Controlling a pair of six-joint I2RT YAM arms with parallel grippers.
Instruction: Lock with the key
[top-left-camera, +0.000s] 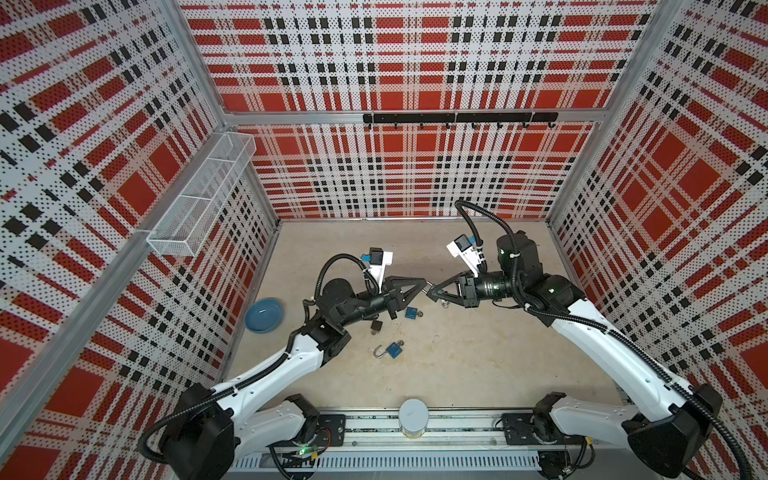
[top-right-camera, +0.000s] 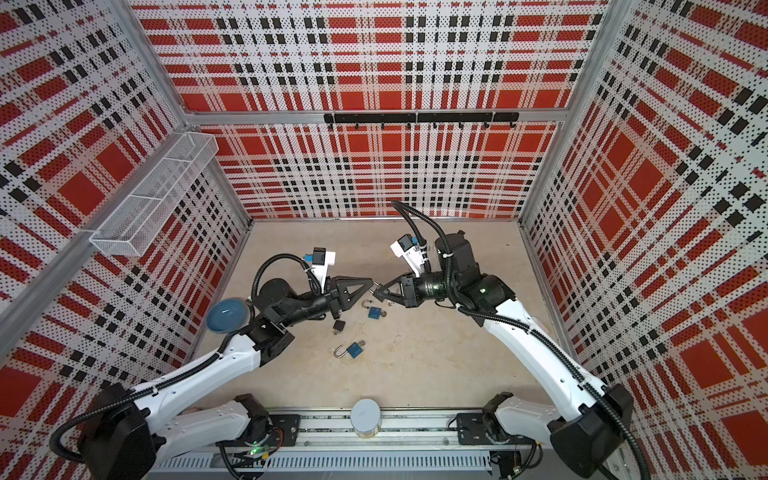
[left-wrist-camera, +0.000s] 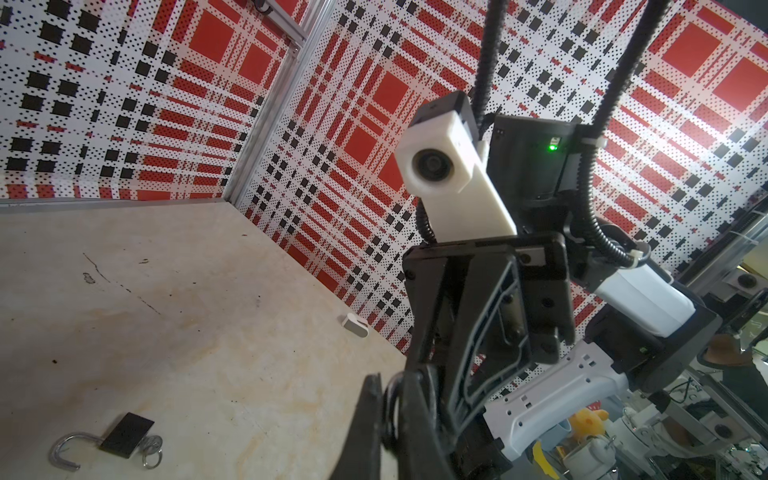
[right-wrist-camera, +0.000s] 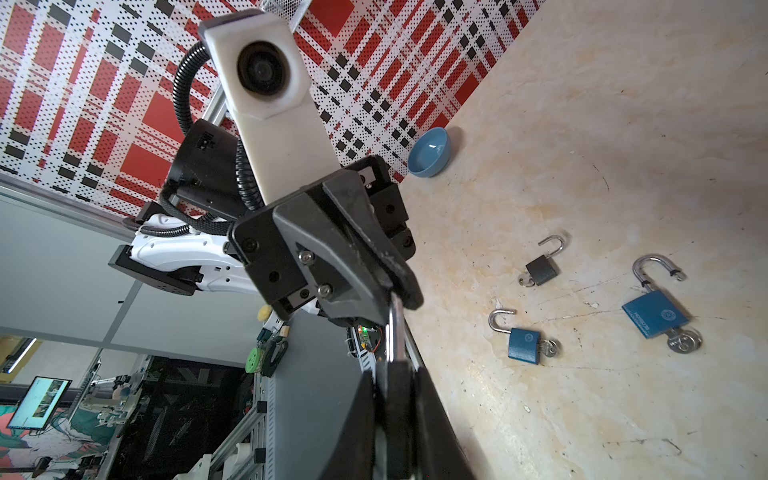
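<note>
A black padlock (right-wrist-camera: 395, 399) is held in mid-air over the middle of the table. My right gripper (right-wrist-camera: 395, 370) is shut on its body. Its silver shackle (right-wrist-camera: 392, 328) reaches across to my left gripper (left-wrist-camera: 390, 386), which is shut on the shackle loop (left-wrist-camera: 392, 399). In both top views the two grippers (top-left-camera: 426, 284) (top-left-camera: 433, 289) meet tip to tip. A small key ring (top-left-camera: 445, 306) hangs just under the right gripper; the key itself is too small to make out.
Four open padlocks with keys lie on the table below: blue (top-left-camera: 411, 312), small black (top-left-camera: 376, 326), blue (top-left-camera: 392, 350), black. A blue bowl (top-left-camera: 264, 314) sits by the left wall. A white cylinder (top-left-camera: 413, 417) stands at the front edge. A wire basket (top-left-camera: 199, 195) hangs on the left wall.
</note>
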